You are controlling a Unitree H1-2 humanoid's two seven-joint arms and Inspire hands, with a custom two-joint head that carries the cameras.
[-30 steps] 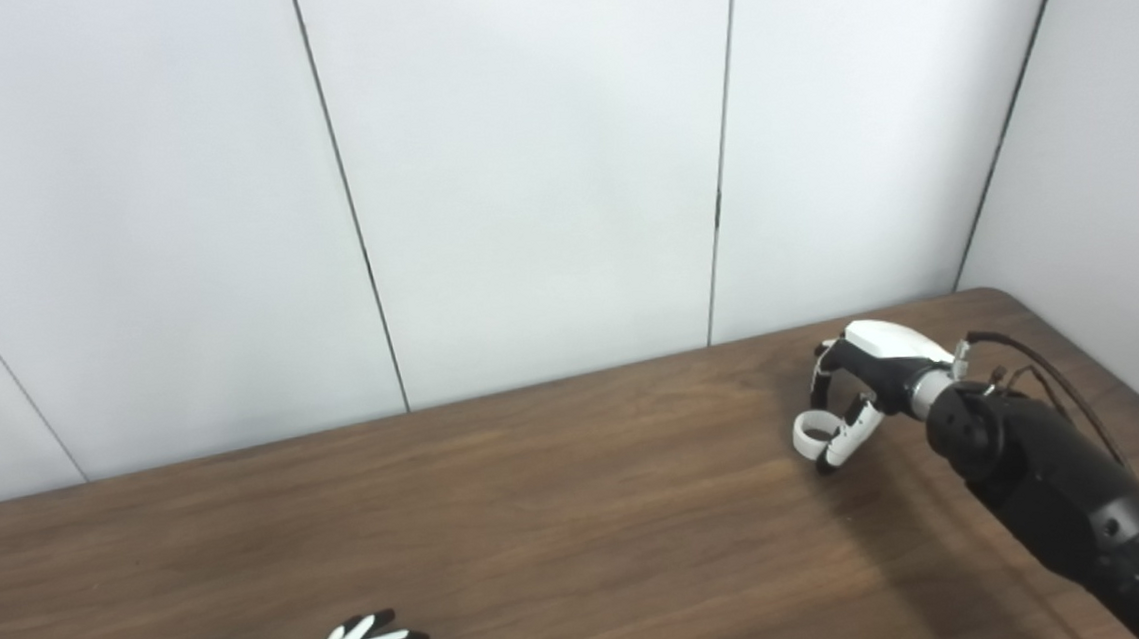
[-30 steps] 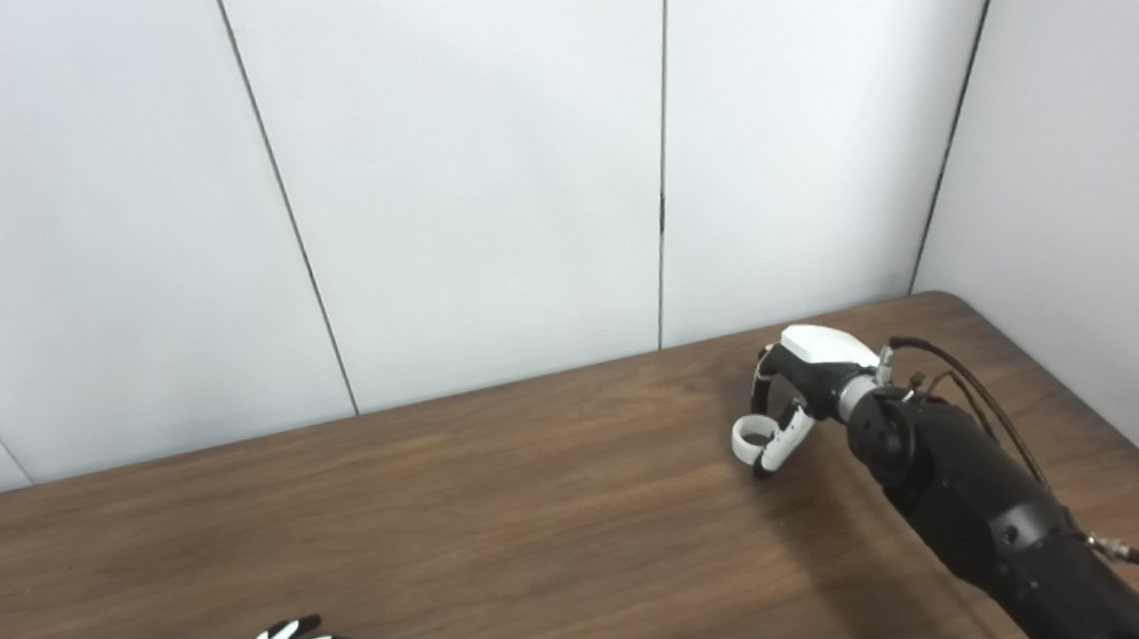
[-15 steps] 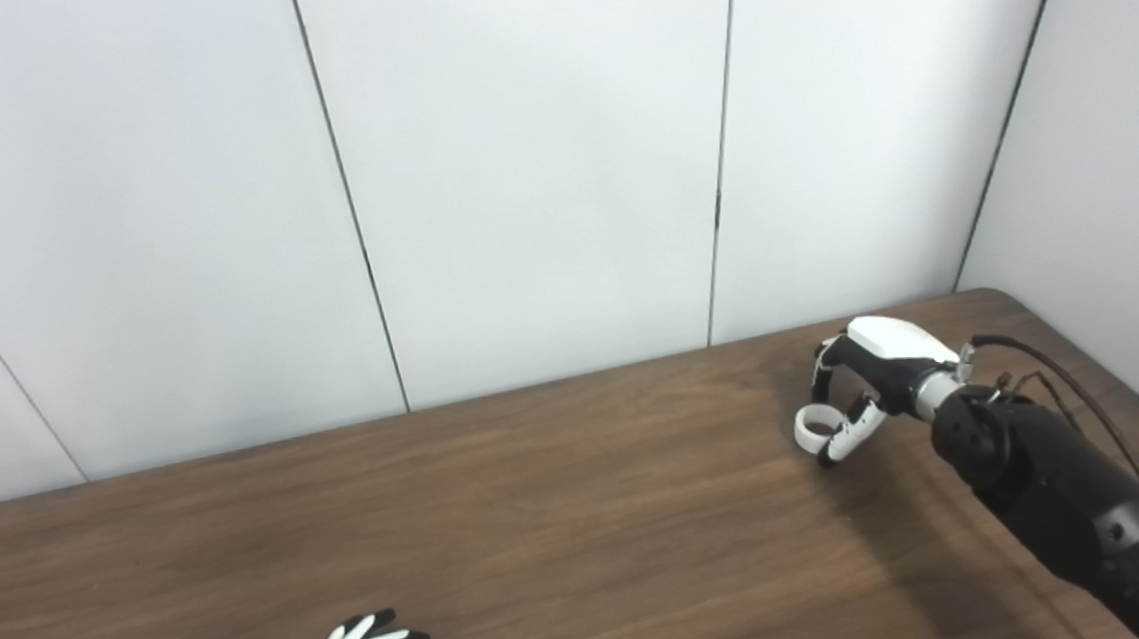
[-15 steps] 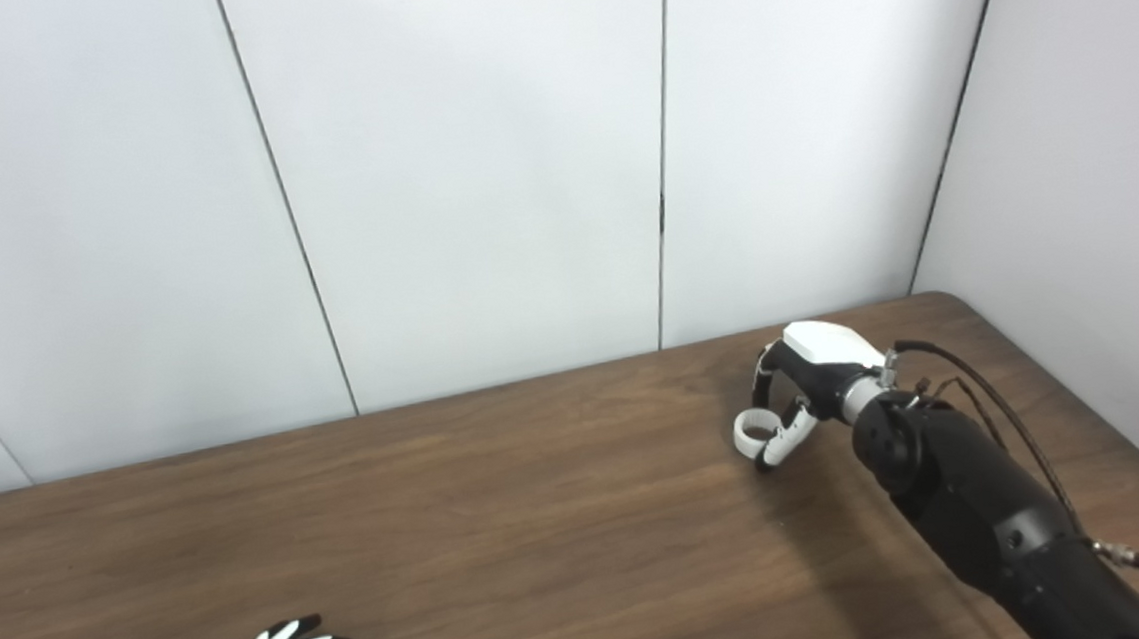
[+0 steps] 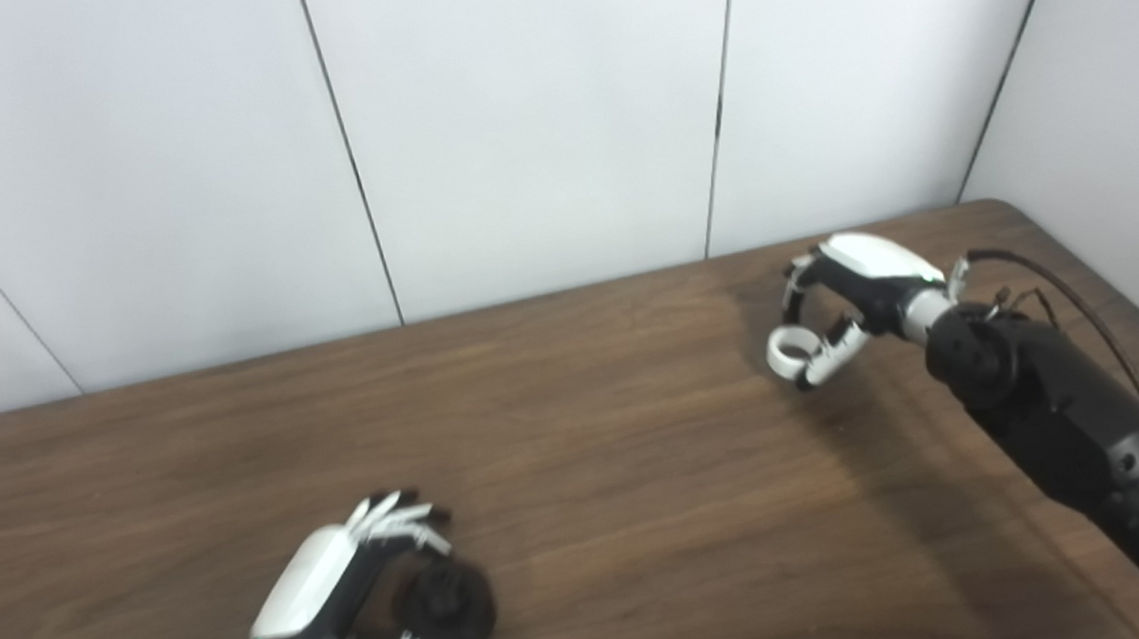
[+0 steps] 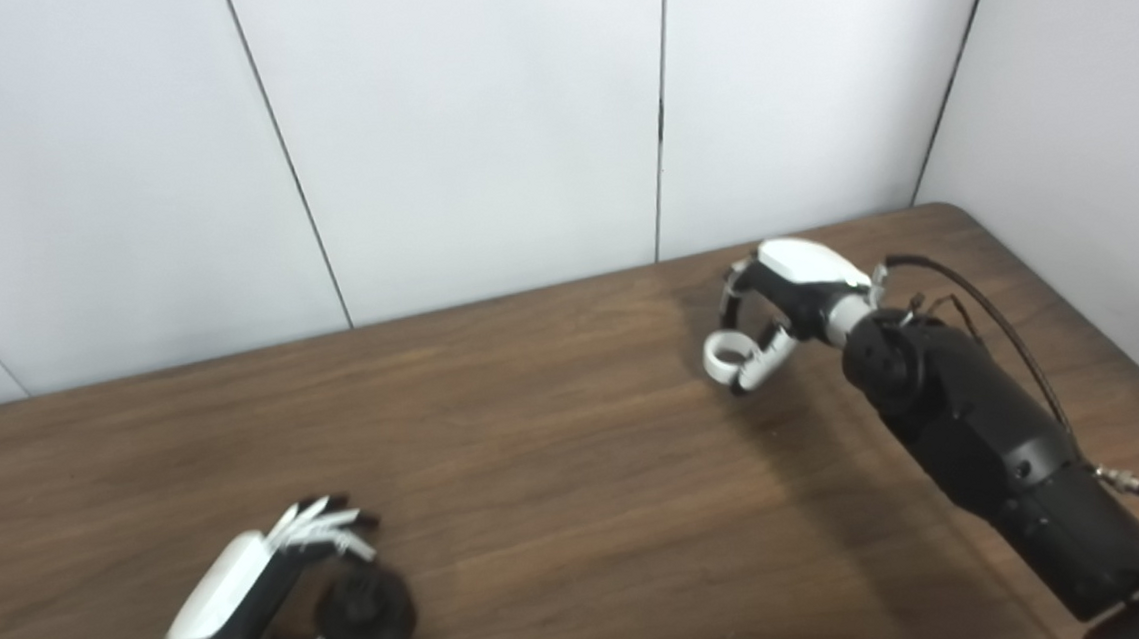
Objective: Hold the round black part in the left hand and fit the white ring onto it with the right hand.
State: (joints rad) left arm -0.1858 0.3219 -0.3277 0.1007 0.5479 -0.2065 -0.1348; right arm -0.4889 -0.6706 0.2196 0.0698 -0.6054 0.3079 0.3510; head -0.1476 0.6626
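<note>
Now tilted downward, camera view, so whole scene sits higher in frame and near edge of brown table (image 5: 603,518) shows more; no real shift of things from that alone. Newly in view: round black part (image 5: 446,602), low on the left, cupped between fingers and thumb of left hand (image 5: 343,596) and seemingly resting on the wood. Likely means the holding half of the job is in place. Well apart, far right: right hand (image 5: 844,305) raised off the surface, curled partway, pinching white ring (image 5: 790,353) between thumb and fingertips. Ring carried a little leftward over the last second; long gap to the part remains, so fitting not yet begun.
</note>
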